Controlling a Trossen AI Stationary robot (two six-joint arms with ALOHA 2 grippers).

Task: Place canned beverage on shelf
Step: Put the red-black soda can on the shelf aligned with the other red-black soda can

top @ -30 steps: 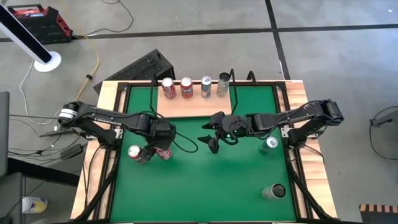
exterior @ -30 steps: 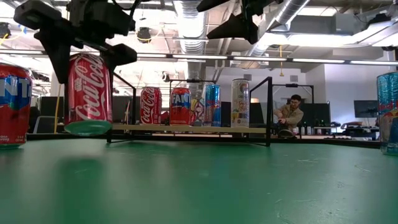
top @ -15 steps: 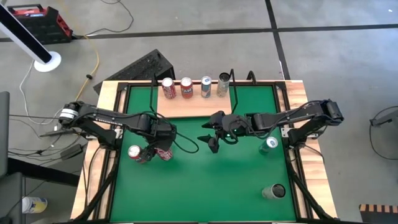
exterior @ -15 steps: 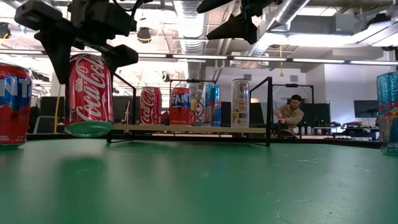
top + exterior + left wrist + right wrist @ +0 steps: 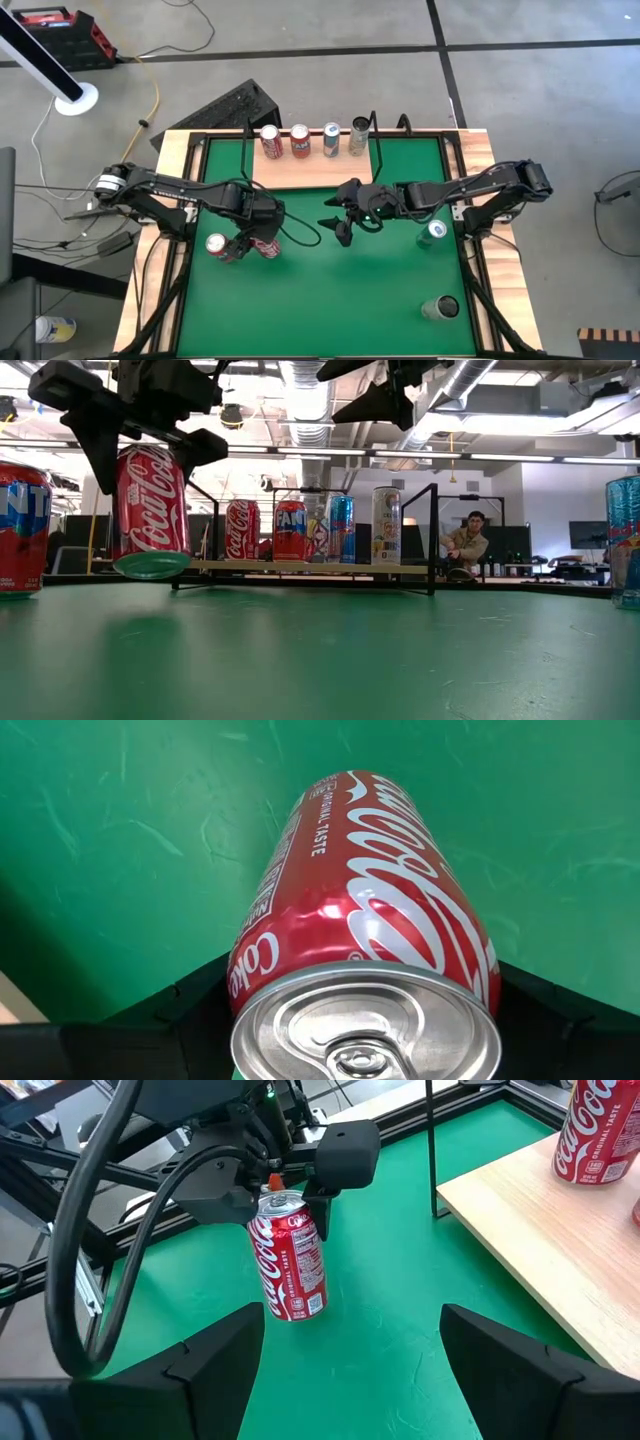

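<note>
From above: my left tool (image 5: 262,238) is clamped on a red Coca-Cola can (image 5: 265,246) at the near left of the green tabletop (image 5: 340,290), near the shelf (image 5: 312,168), a pale board at the far edge carrying four cans in a row. A second red can (image 5: 216,244) stands just left of the held one. My right tool (image 5: 340,213) hangs over mid-tabletop with its fingers spread and nothing between them, waiting near the shelf's front edge, I judge to stay out of the carry path. A blue-green can (image 5: 435,231) stands on its right and a dark can (image 5: 441,307) at the near right corner.

At tabletop height: the Coca-Cola can (image 5: 152,510) hangs lifted and slightly tilted, its base clear of the green surface, gripped near its top so that, as I judge, it can be set down upright. The white "Coca-Cola" script reads plainly. On the shelf (image 5: 310,567) behind stand a Coca-Cola can (image 5: 241,530), a red Fanta can (image 5: 291,530), a blue can (image 5: 340,528) and a tall pale can (image 5: 386,525) whose print is too small to read. A person sits far behind.

Left wrist: the can (image 5: 372,930) fills the frame between my fingers; "ORIGINAL TASTE" and "Coke" show.

Right wrist: the held can (image 5: 292,1270) hangs above the green; the shelf board (image 5: 540,1250) lies beside it, room free on it.
</note>
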